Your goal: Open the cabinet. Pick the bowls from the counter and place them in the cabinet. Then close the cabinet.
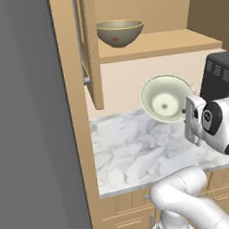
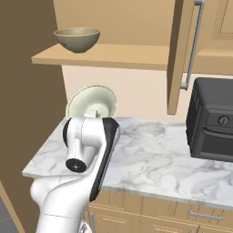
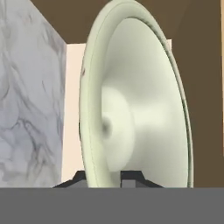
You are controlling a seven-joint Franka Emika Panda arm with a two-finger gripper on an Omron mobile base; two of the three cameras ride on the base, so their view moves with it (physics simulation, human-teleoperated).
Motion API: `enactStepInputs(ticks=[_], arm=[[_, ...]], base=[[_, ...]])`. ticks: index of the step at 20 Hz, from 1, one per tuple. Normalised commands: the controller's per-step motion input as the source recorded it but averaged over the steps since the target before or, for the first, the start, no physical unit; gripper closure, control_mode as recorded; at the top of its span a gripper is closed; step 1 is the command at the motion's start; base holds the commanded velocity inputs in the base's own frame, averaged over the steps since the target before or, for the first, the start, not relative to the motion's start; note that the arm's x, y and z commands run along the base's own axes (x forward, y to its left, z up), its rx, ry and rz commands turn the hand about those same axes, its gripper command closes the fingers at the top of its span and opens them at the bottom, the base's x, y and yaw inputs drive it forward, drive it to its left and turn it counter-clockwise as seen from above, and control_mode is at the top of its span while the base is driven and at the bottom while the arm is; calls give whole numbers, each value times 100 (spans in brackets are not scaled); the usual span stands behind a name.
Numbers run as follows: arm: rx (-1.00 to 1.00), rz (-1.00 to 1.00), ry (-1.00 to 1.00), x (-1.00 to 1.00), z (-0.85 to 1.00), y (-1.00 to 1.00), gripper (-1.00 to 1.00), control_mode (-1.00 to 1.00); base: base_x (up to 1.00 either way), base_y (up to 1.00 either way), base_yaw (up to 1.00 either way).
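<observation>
The cabinet stands open, its left door (image 1: 89, 50) and right door (image 2: 179, 54) swung out. The tan-brown bowl (image 1: 120, 33) (image 2: 77, 39) sits upright on the wooden shelf (image 1: 164, 43) (image 2: 113, 57). My gripper (image 1: 186, 112) (image 3: 105, 179) is shut on the rim of the pale cream bowl (image 1: 166, 98) (image 2: 93, 102) (image 3: 140, 105). That bowl hangs tipped on its side above the back of the marble counter (image 1: 134, 149) (image 2: 154, 159), below the shelf. In the hand view one finger sits on each side of the bowl's wall.
A black oven-like appliance (image 1: 220, 76) (image 2: 211, 120) stands on the counter's right side. A tall grey panel (image 1: 24, 118) fills the left. Lower wooden cabinets (image 2: 159, 214) sit under the counter edge. The open left door juts out over the counter.
</observation>
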Motion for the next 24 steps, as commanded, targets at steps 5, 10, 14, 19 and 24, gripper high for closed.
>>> enactStepInputs(ticks=[5,10,14,19,24], arm=[[-3,-2,0,-67,100,-74,100,-100],[0,0,0,-71,100,-75,100,-100],[0,0,4,-23,100,-32,100,-100],[0,0,14,13,100,-3,100,-100],[0,0,22,34,95,-1,100,-100]], base=[[0,0,0],[0,0,0],[0,0,0],[0,0,0],[0,0,0]])
